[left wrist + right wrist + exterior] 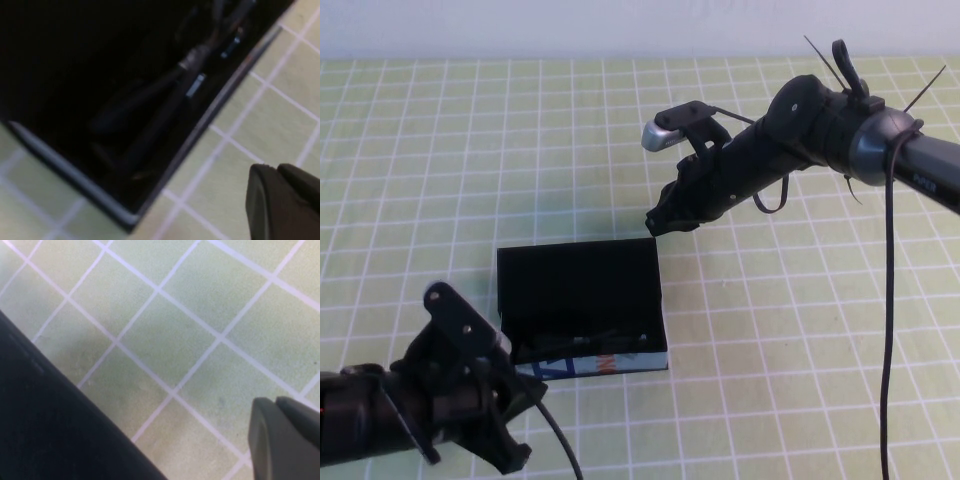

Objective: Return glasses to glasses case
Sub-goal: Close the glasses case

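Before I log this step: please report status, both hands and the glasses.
Left hand low beside case, near front corner. Right hand over mat behind case, holding nothing. Glasses lying inside open case. Nothing in the way.

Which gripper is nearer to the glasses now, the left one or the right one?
The left. The left gripper is beside the near-left corner of the glasses case, where the glasses lie. The right gripper hangs past its far-right corner.
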Available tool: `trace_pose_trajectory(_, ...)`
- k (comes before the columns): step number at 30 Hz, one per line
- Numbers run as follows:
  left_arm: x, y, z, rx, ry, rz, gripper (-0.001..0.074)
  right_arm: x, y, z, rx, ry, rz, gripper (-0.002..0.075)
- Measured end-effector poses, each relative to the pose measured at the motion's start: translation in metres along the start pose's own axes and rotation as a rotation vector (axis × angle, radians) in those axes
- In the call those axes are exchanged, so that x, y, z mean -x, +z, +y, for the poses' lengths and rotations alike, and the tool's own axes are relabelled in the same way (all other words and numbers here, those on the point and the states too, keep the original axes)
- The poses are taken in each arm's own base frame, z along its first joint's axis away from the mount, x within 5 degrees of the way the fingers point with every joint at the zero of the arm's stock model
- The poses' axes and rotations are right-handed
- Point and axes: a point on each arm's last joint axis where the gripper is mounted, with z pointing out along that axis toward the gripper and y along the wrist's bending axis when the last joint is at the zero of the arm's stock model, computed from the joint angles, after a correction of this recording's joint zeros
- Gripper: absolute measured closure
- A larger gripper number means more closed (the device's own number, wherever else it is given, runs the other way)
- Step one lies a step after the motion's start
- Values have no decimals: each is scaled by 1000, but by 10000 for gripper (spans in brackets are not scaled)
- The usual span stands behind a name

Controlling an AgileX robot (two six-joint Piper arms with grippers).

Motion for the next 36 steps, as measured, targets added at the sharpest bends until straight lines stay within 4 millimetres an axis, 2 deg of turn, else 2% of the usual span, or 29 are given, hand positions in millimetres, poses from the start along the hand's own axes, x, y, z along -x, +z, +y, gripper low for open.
trace_pose_trajectory(6, 11, -31, 9, 242, 109, -17, 738, -1, 0, 1, 7, -23, 8, 742)
trace_pose_trajectory(12, 28, -76, 27, 605, -137, -138, 738, -1, 0, 1, 11, -24, 13, 742)
trace_pose_trajectory(14, 39, -86, 24, 602, -87, -192, 738, -1, 0, 1, 13, -26, 14, 742)
trace_pose_trajectory(16, 53, -91, 14, 529, 48, -254, 738, -2, 1, 1, 18, -26, 21, 742)
trace_pose_trajectory(18, 70, -95, 1, 420, 245, -309, 738, -2, 1, 1, 19, -26, 23, 742)
trace_pose_trajectory(21, 91, -103, -15, 249, 405, -321, 738, -3, 1, 2, 25, -26, 29, 742)
trace_pose_trajectory(23, 96, -104, -24, 94, 496, -201, 738, -3, 1, 2, 25, -26, 29, 742)
trace_pose_trajectory(26, 94, -103, -21, -59, 423, 118, 738, -3, 1, 2, 26, -26, 30, 742)
trace_pose_trajectory(28, 92, -99, -2, 33, 278, 320, 738, -3, 1, 2, 26, -26, 30, 742)
trace_pose_trajectory(29, 91, -96, 6, 98, 202, 365, 738, -3, 1, 2, 26, -26, 30, 742)
trace_pose_trajectory(30, 90, -94, 14, 168, 164, 385, 738, -3, 1, 2, 26, -26, 30, 742)
trace_pose_trajectory(32, 93, -88, 22, 244, 125, 311, 738, -3, 1, 2, 26, -26, 30, 742)
trace_pose_trajectory(36, 83, -64, 10, 179, 4, 69, 738, -3, 1, 2, 26, -26, 29, 742)
